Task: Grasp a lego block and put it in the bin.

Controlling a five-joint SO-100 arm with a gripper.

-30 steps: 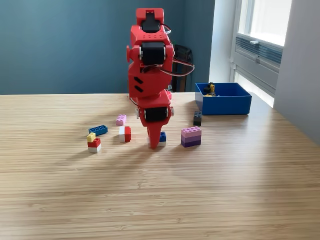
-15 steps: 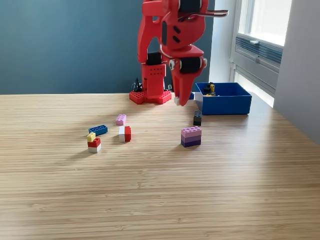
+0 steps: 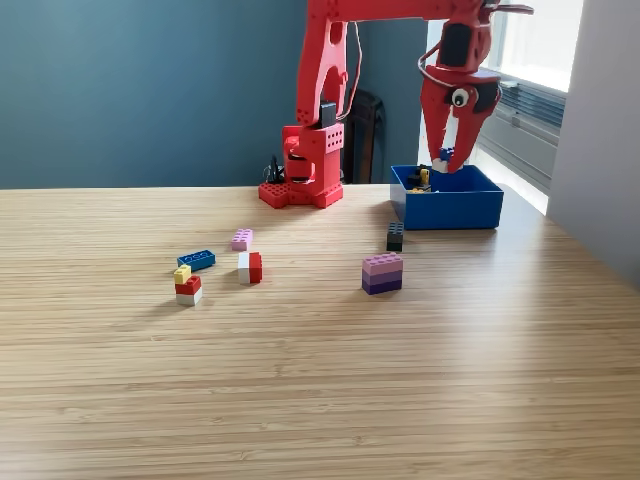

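My red gripper hangs over the blue bin at the exterior view's right, its tips just above the bin's open top. It is shut on a small blue and white lego block, which shows between the tips. Inside the bin lie black and yellow pieces. More lego blocks lie on the wooden table: a pink and purple stack, a black one, a white and red one, a pink one, a flat blue one and a yellow, red and white stack.
The arm's red base stands at the table's far edge, left of the bin. A window and a pale wall close off the exterior view's right side.
The gripper rose from the table near the pink and purple stack, carrying the small blue block, and swung right to hang over the bin.
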